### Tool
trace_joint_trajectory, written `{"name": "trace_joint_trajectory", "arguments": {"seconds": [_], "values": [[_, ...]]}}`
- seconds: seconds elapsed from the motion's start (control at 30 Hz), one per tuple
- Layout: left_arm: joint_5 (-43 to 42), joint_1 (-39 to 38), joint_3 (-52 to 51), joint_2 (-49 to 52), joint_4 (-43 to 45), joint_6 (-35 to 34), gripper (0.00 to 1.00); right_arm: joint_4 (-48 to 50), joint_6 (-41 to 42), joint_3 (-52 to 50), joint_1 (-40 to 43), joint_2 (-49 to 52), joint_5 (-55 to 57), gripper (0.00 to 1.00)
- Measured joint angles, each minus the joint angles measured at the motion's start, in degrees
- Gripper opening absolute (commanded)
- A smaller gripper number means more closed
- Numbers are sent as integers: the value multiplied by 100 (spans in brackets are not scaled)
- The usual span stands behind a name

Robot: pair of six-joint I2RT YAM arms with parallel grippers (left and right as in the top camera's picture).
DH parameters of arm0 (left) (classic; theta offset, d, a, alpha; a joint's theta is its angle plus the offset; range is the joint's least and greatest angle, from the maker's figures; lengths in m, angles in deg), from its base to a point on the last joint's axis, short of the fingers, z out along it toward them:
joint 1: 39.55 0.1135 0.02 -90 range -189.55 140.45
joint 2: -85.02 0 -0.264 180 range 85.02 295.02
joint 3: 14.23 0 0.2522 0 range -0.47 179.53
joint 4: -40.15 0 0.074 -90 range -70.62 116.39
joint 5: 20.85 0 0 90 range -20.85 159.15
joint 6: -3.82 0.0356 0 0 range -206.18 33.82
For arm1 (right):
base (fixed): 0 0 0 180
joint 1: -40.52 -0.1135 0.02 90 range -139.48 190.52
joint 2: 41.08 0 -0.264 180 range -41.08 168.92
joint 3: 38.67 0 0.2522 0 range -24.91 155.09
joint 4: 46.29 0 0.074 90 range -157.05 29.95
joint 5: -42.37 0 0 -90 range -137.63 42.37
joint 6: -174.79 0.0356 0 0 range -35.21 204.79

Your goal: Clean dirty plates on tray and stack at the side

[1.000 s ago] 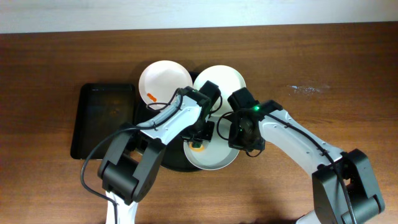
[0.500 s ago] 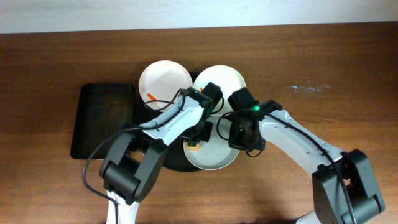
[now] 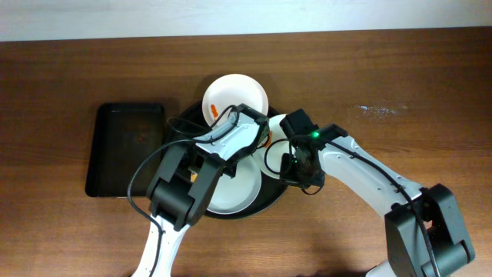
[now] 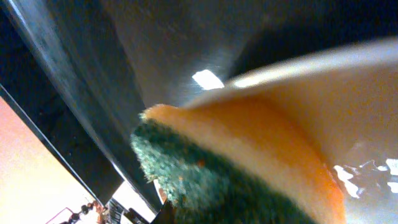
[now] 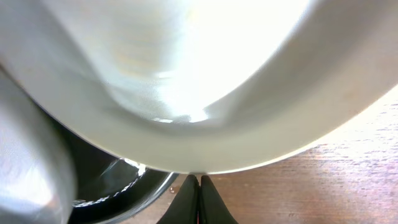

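Since the earlier overhead frames all three plates have shifted clockwise as seen from above: the far plate (image 3: 234, 96) has moved toward the right, the near plate (image 3: 231, 192) toward the left, and the right plate (image 3: 278, 127) has come nearer and is now mostly hidden under the arms. The left arm has swung with them, its forearm now crossing above the near plate.

All three plates lie on the round black tray (image 3: 179, 129), which sits mid-table (image 3: 415, 85) just right of the rectangular black tray (image 3: 127, 150). The far plate overhangs the round tray's far rim.

The left gripper (image 3: 260, 140) has its jaws clenched on a sponge (image 4: 249, 168), orange foam over a green scouring layer. In the left wrist view the sponge is pressed against a white plate's edge (image 4: 348, 93), with the dark tray (image 4: 186, 37) behind it.

The right gripper (image 5: 199, 186) has its jaws pressed together, tips at the rim of the right plate (image 5: 205, 81); whether they pinch that rim I cannot tell
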Motion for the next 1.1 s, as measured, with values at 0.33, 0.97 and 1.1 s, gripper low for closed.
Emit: {"name": "trace_joint_trajectory", "arguments": {"seconds": [0.33,0.97,1.1], "values": [[-278,42,520,-977,-155,-44,1,28,-175,151,0,0,-44,49],[-2474,2841,37,-1971,874,1547,40,1067,-258,-2,-927,0,-619,65],[-2511,2841,-417,-1971,1156,1587,40,1681,170,-350,-1329,0,-402,62]]}}
